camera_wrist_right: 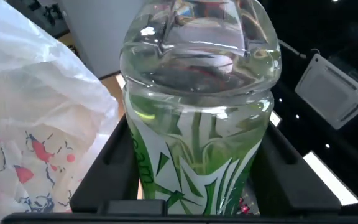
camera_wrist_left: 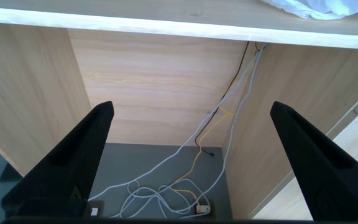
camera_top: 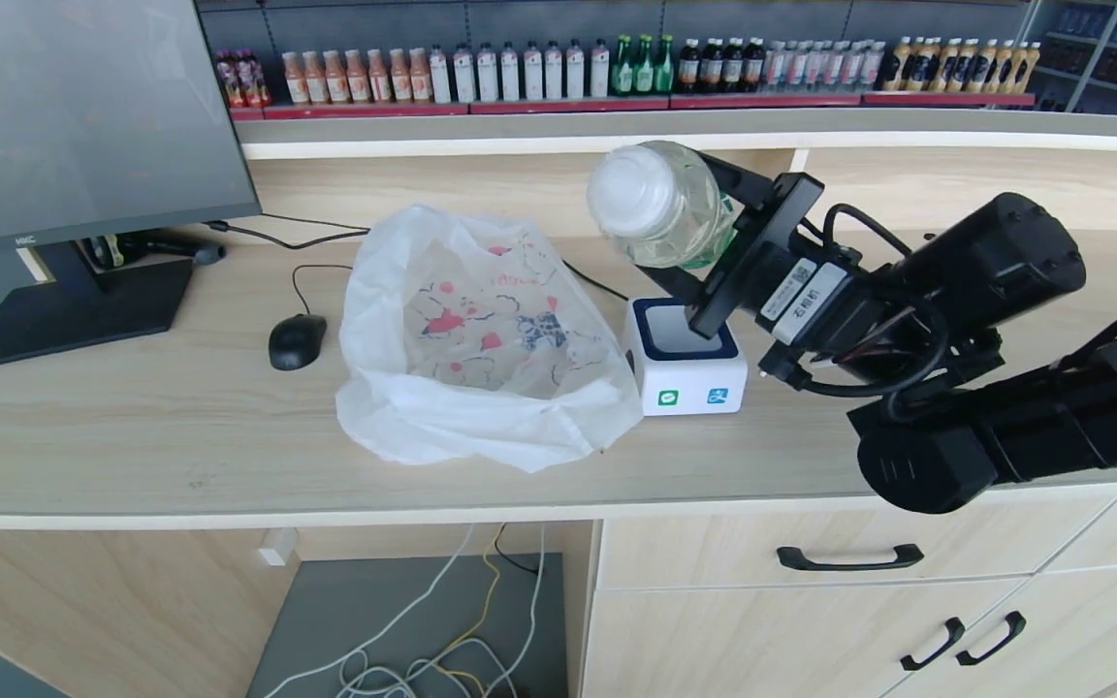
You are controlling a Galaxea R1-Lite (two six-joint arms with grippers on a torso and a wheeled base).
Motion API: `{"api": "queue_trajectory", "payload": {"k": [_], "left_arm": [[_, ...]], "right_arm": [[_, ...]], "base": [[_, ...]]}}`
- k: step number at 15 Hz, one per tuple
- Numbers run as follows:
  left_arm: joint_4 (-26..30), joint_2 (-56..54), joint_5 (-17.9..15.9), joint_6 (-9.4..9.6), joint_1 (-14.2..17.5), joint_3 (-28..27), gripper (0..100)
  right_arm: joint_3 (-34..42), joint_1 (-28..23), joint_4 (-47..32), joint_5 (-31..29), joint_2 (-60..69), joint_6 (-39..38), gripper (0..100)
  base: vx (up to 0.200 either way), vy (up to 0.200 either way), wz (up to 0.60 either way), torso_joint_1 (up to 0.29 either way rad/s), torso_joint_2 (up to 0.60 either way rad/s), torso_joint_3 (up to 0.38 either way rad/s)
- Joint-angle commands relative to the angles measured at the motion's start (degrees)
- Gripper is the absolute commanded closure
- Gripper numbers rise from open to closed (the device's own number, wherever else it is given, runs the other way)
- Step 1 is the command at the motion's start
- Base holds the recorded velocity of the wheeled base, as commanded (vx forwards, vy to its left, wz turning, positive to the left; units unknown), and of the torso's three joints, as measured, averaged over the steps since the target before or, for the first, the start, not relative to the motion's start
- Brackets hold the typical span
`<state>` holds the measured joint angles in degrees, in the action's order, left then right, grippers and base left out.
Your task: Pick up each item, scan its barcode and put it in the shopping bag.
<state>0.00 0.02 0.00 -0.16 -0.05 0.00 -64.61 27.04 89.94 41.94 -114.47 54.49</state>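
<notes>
Far left on the counter (camera_top: 132, 417): a dark monitor (camera_top: 83, 107) on its stand. Just right of it and nearer: a black corded mouse (camera_top: 297, 341). Mid-counter: a white bag (camera_top: 481, 339) with red and blue prints, mouth slumped wide open, apart from the mouse and resting against the scanner (camera_top: 685, 373) on its right.

Below the counter edge, facing the open bay: left gripper (camera_wrist_left: 191, 168), fingers spread wide with nothing between them. Beyond it: loose cables (camera_wrist_left: 166, 193) on the grey floor.

Right of the bag: the scanner, a small white box with a dark top window. Directly above it, off the counter: a clear bottle (camera_top: 660, 204) with a white cap and green label, tipped over, cap end pointing near and left. Clamped on its body: right gripper (camera_top: 702, 242), one finger over and one under, arm coming in from the right. Seen from that wrist: bottle (camera_wrist_right: 197, 124) tight between both fingers, bag (camera_wrist_right: 36, 112) close beside.

Far back: a shelf (camera_top: 617, 102) lined with drinks. Near right, under the counter: drawers (camera_top: 849, 591) with black handles.
</notes>
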Motion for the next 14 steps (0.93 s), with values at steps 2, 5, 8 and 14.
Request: {"api": "queue_trajectory", "payload": {"k": [2, 5, 8, 14], "left_arm": [[0.00, -0.02, 0.00, -0.02, -0.04, 0.00, 0], [0.00, -0.02, 0.00, -0.02, 0.05, 0.00, 0], [0.00, -0.02, 0.00, -0.02, -0.04, 0.00, 0], [0.00, -0.02, 0.00, -0.02, -0.04, 0.00, 0]], "right_arm": [[1.33, -1.02, 0.06, 2.36, -0.32, 2.37, 100], [5.02, -1.90, 0.06, 4.47, -0.32, 5.45, 100], [5.72, -2.25, 0.06, 6.05, -0.14, 6.33, 100], [6.60, -3.66, 0.06, 11.68, -0.49, 9.05, 100]], "base": [[0.000, 0.000, 0.00, 0.000, 0.00, 0.000], [0.000, 0.000, 0.00, 0.000, 0.00, 0.000], [0.000, 0.000, 0.00, 0.000, 0.00, 0.000], [0.000, 0.000, 0.00, 0.000, 0.00, 0.000]]}}
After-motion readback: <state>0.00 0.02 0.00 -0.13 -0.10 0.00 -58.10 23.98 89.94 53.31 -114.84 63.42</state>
